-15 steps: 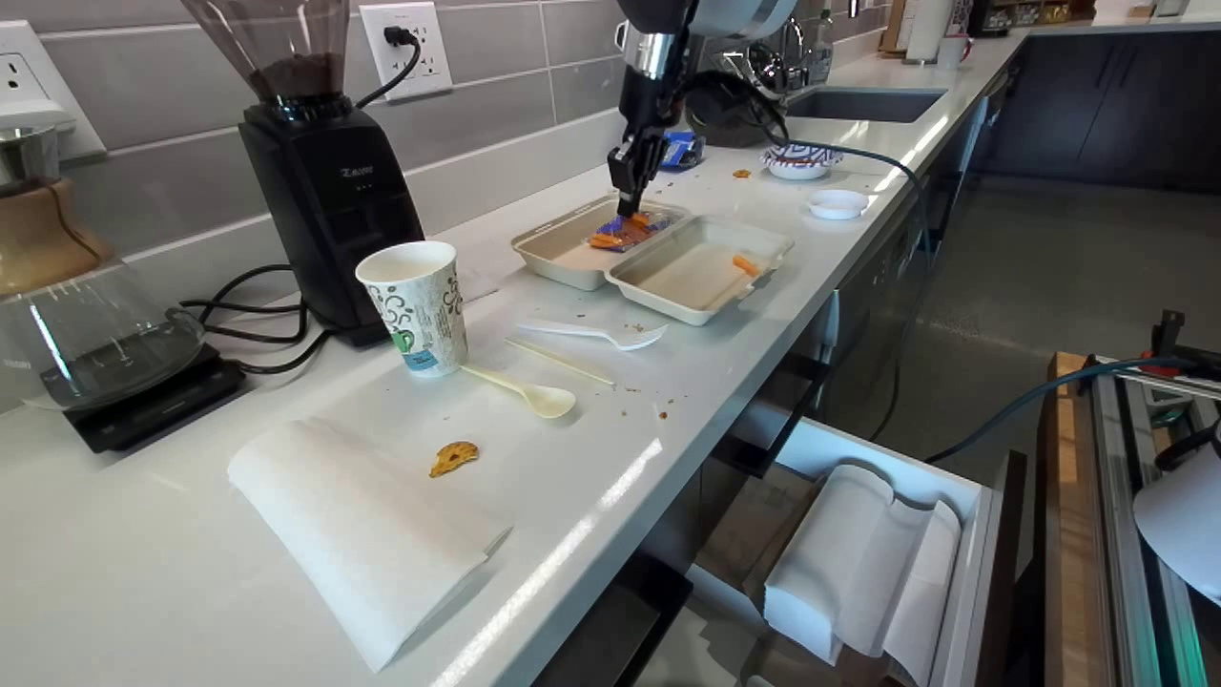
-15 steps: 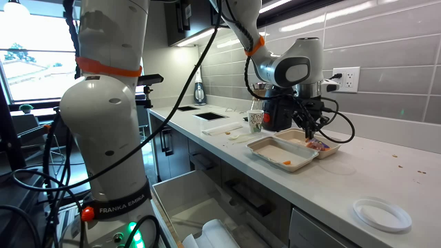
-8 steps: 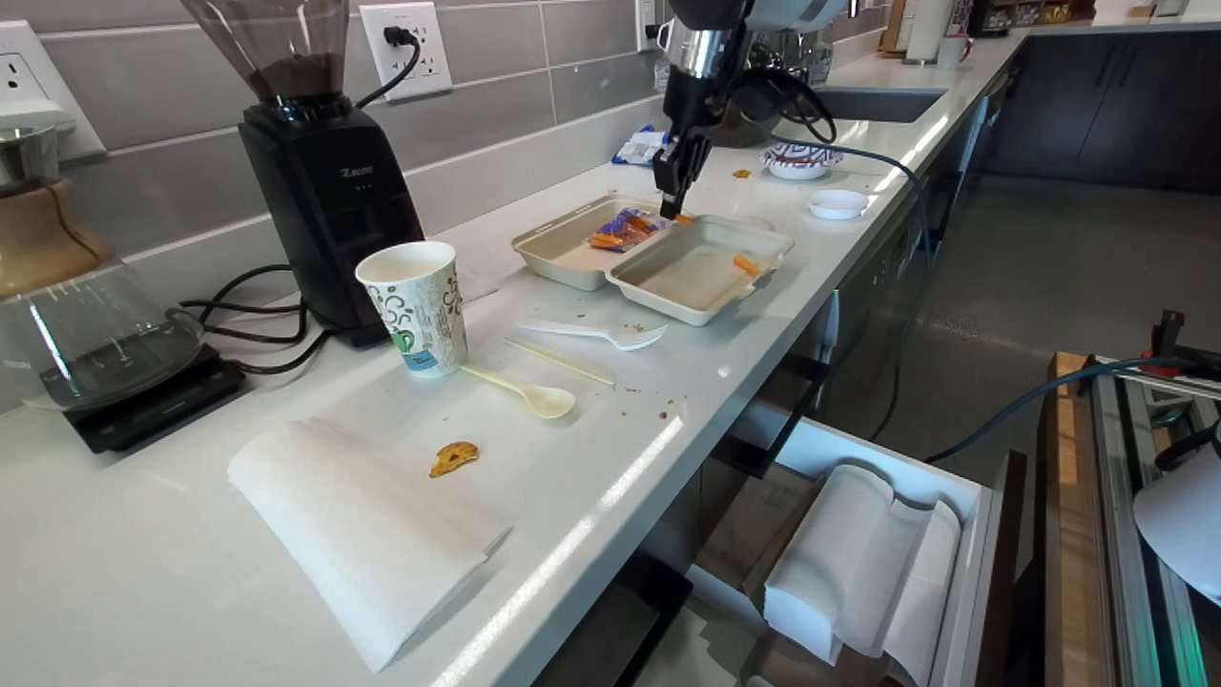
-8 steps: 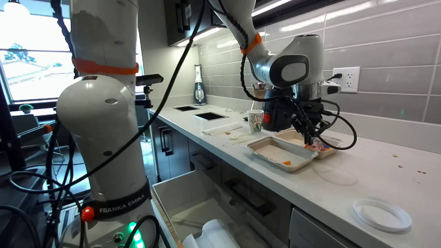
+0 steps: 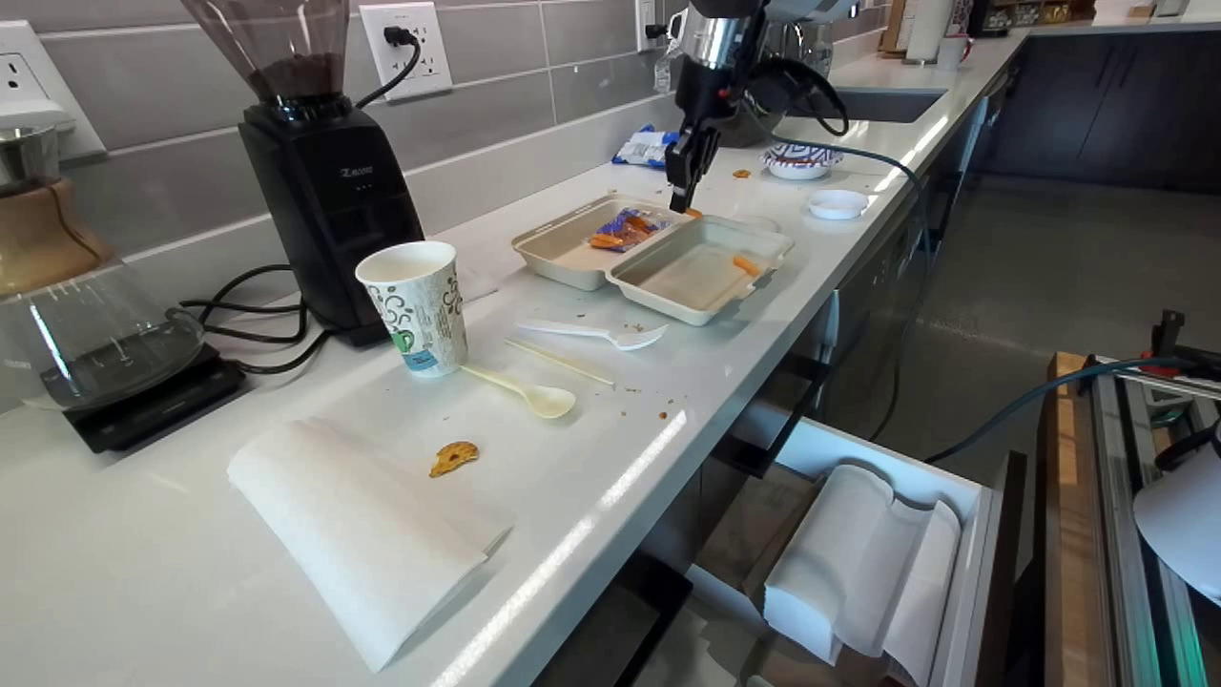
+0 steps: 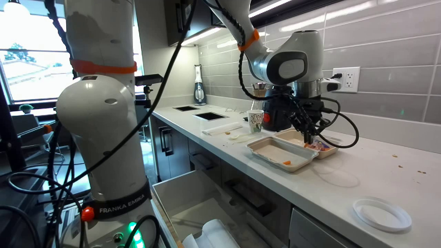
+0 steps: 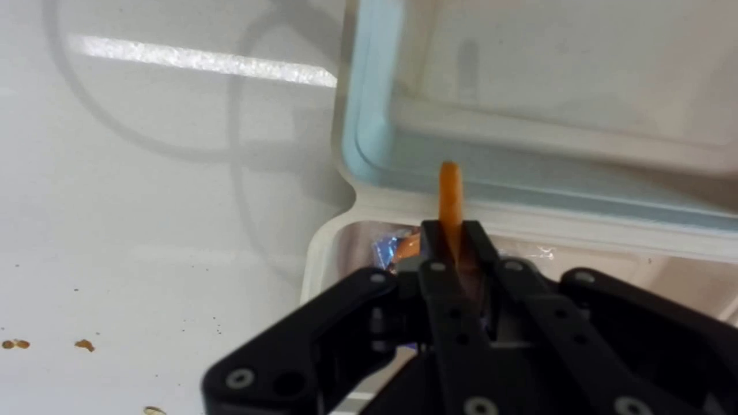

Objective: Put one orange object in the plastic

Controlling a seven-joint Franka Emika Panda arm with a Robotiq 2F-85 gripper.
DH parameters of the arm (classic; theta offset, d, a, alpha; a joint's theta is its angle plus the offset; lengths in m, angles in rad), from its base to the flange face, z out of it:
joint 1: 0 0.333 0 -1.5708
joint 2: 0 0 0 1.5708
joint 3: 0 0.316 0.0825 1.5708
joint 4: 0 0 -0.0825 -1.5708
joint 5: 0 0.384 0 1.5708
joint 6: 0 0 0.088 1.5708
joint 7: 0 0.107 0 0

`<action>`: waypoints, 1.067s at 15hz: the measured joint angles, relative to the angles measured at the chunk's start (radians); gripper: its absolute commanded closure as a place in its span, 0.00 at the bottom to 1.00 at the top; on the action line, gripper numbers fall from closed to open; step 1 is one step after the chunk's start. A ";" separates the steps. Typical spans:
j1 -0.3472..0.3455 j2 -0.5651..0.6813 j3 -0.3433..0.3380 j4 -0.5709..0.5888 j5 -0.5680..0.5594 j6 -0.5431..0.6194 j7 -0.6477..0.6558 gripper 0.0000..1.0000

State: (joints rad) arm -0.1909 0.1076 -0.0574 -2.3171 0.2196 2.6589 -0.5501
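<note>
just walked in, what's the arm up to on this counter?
The Robotiq gripper is holding what looks like a baby carrot over the line where the two halves of an open takeout container meet. The wall-side half has a blue-printed clear bag with orange showing; the other half already has a similar orange piece lying in it. The held one hasn't been released.

White countertop (image 5: pixel 143 592) is backed along its rear edge by a grey tiled wall (image 6: pixel 389 51), in which an outlet (image 6: pixel 346 80) is mounted. Above that edge, upper cabinets (image 6: pixel 171 24) are underlit by a light strip (image 6: pixel 200 37); at one rear corner the tiled wall is met by a pale wall (image 6: pixel 186 72). Glare (image 5: pixel 563 547) is reflected near the front edge, below which a drawer (image 6: pixel 184 193) is pulled out. Grey floor (image 5: pixel 973 267) and a bright window (image 6: pixel 44 77) are noted on the front-edge side.
</note>
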 measured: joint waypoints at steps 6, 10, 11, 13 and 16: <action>0.000 -0.007 0.001 0.001 0.020 0.000 -0.038 0.97; 0.001 -0.006 0.010 0.005 0.076 0.000 -0.077 0.97; 0.002 -0.005 0.012 0.009 0.086 0.000 -0.081 0.97; 0.002 0.000 0.013 0.016 0.099 0.000 -0.082 0.97; 0.002 0.014 0.013 0.030 0.115 0.000 -0.082 0.97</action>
State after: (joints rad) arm -0.1886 0.1217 -0.0447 -2.2871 0.3348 2.6589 -0.6321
